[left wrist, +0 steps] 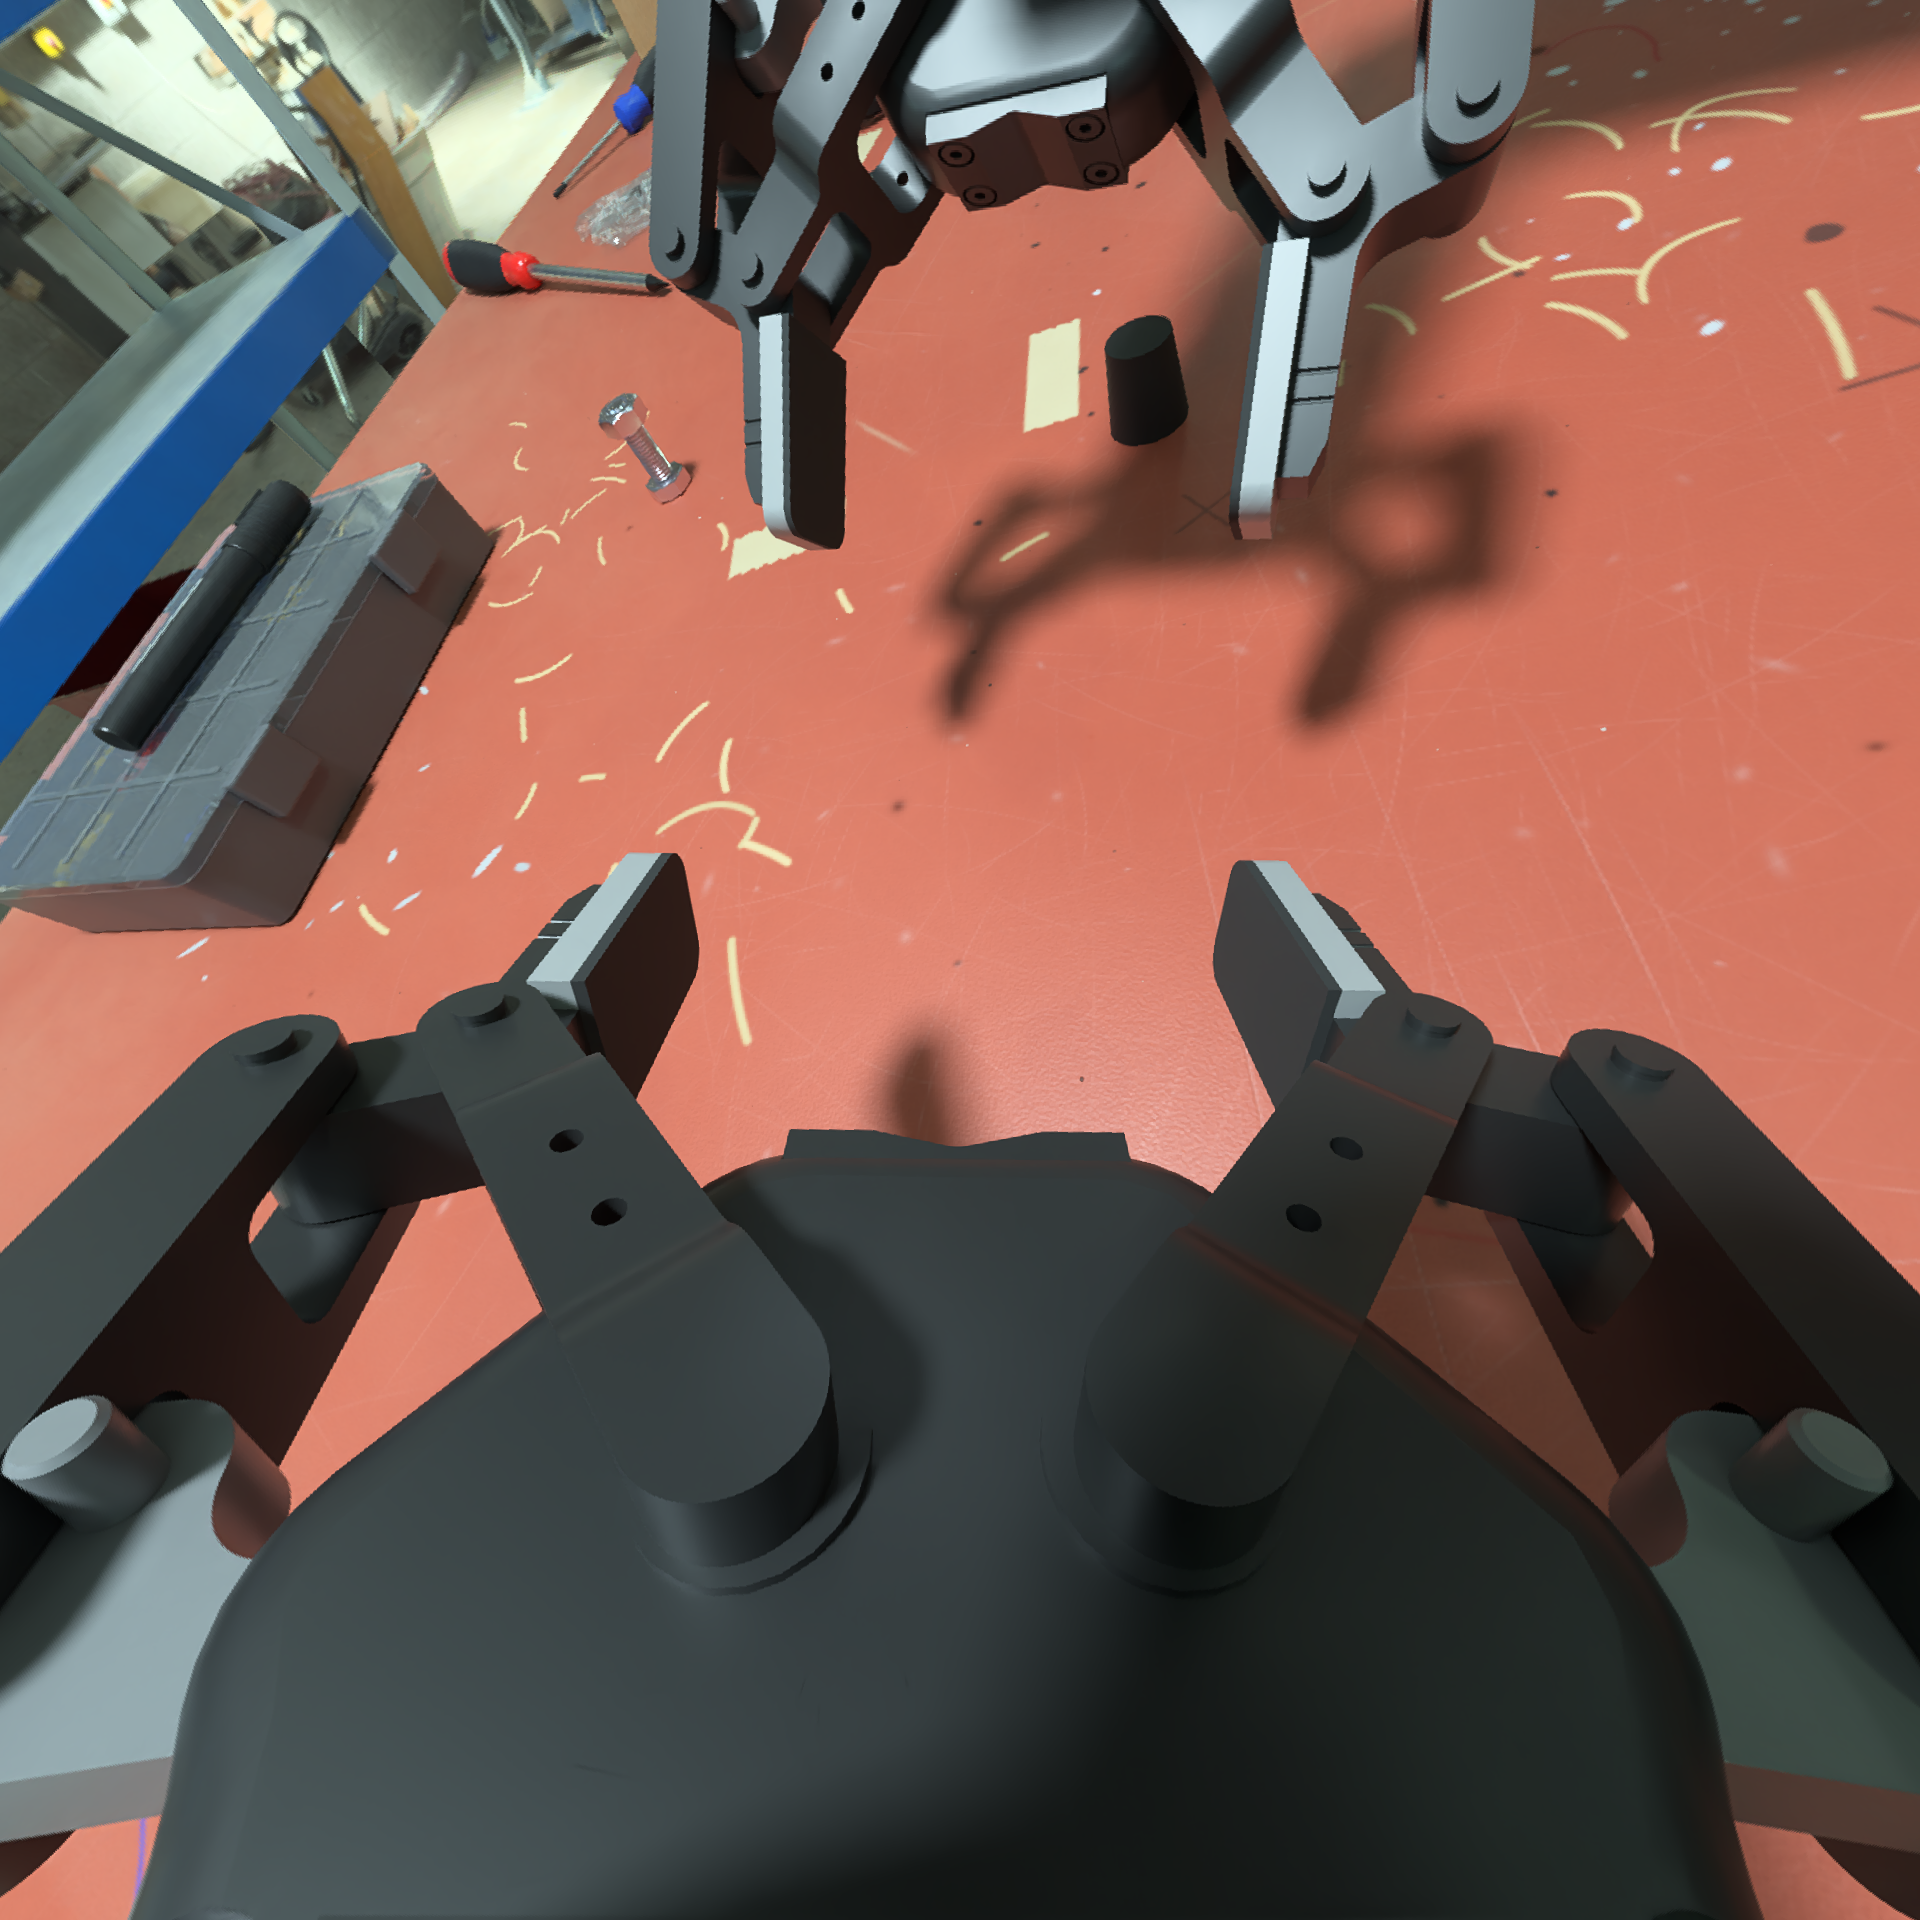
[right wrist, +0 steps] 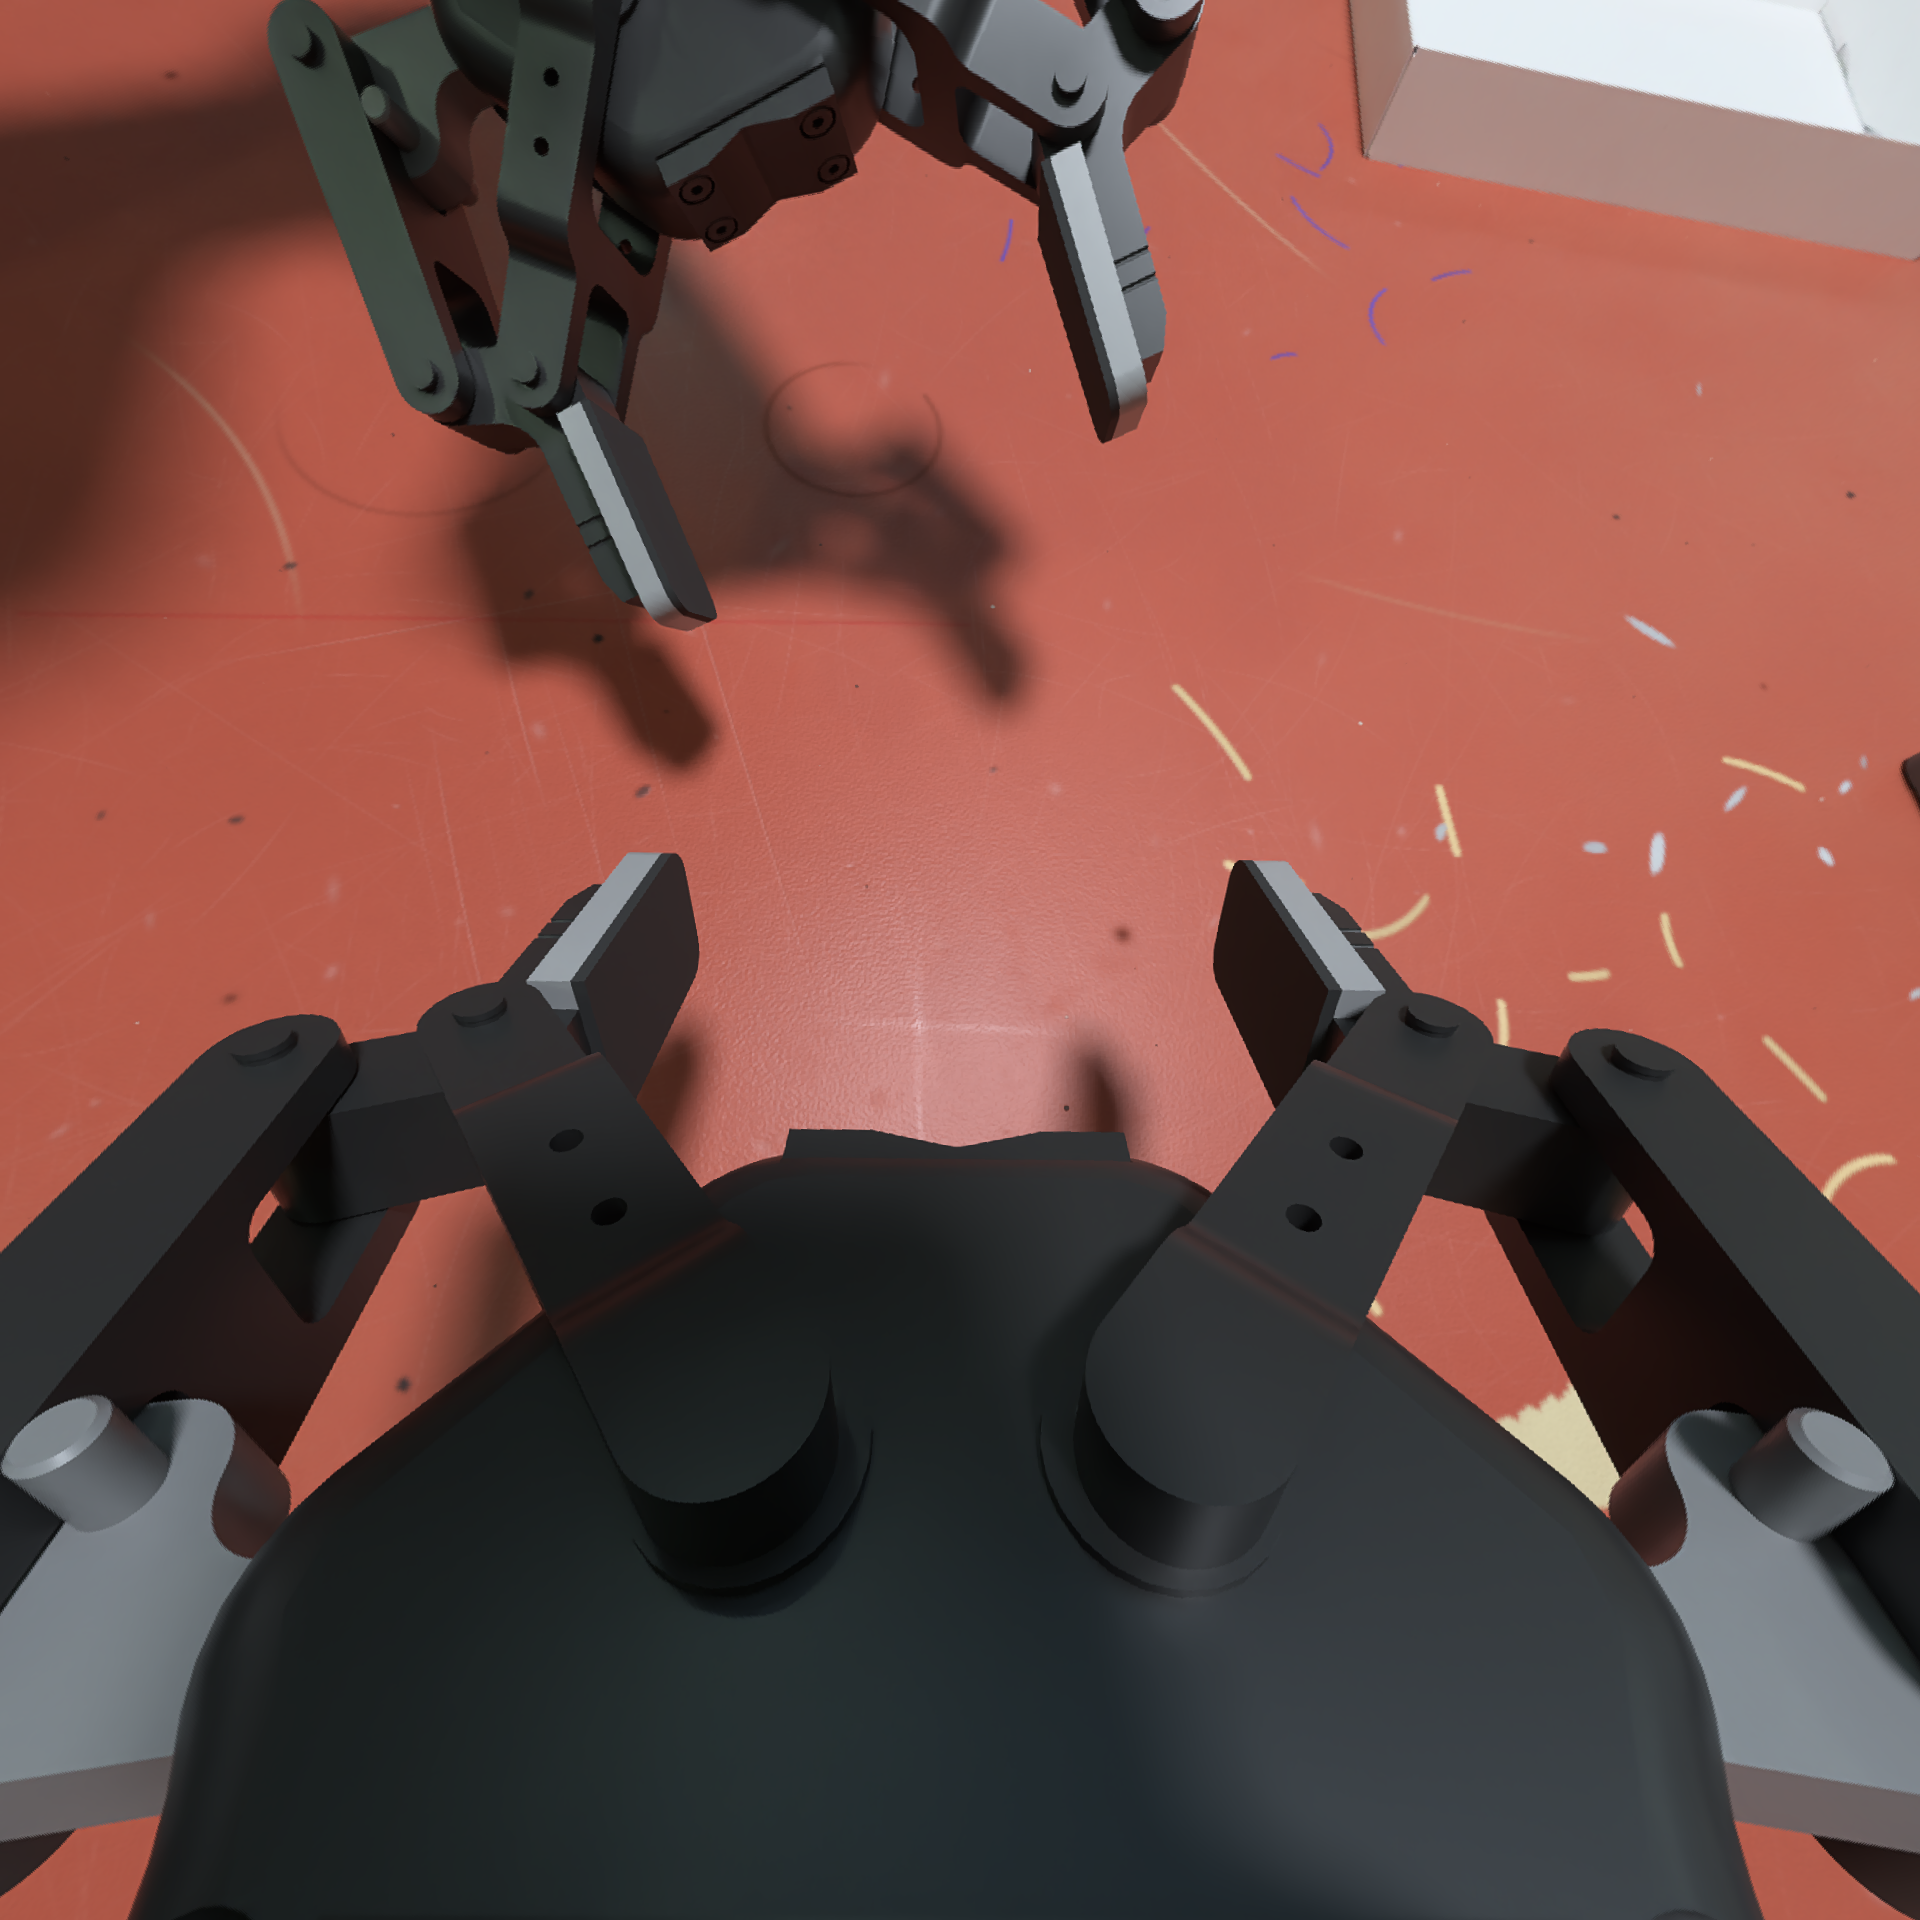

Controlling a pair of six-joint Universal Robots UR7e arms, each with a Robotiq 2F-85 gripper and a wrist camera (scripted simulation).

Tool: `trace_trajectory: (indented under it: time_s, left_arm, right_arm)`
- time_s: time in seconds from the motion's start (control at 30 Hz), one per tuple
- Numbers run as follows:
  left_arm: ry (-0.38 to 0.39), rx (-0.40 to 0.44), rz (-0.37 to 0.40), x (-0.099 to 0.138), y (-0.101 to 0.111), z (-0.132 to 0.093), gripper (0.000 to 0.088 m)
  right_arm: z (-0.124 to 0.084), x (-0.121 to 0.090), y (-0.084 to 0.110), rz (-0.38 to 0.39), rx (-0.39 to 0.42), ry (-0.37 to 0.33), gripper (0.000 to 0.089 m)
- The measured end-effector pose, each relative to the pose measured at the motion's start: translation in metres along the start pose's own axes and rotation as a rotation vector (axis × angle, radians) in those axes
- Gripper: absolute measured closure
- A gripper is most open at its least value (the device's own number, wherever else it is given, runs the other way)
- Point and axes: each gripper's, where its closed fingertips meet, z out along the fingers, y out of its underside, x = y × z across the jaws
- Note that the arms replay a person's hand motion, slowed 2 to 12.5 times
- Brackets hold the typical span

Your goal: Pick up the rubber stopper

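The rubber stopper (left wrist: 1143,379) is a small black tapered plug. It stands upright on the red table (left wrist: 1455,779) in the left wrist view. My right gripper (left wrist: 1029,514) hangs over the far side of the table with its fingers wide open. The stopper shows between them, a little beyond the tips and nearer the right-hand finger. My left gripper (left wrist: 956,935) is open and empty above bare table, well short of the stopper. In the right wrist view my right gripper (right wrist: 956,935) is open and empty, and the left gripper (right wrist: 894,509) faces it, open. The stopper is hidden there.
A grey parts case (left wrist: 260,748) with a black marker (left wrist: 203,613) on its lid lies at the left edge. A steel bolt (left wrist: 644,447) and a red-and-black screwdriver (left wrist: 540,270) lie farther back. A white box (right wrist: 1642,135) stands at the right wrist view's top right.
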Motion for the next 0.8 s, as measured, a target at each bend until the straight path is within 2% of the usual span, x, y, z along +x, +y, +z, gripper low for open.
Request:
trace_trajectory:
  time_s: [0.47,0.8]
  left_arm:
    - [-0.014,0.026,-0.030,0.0017,0.0007,-0.0040,0.0028]
    - [0.002,0.034,-0.052,0.0034,0.0046,-0.0066,0.0028]
  right_arm:
    - [-0.0009,0.0016,-0.0051,-0.079,0.033,0.027,0.0039]
    - [-0.0028,0.0020,-0.0047,-0.091,0.046,0.038,0.0039]
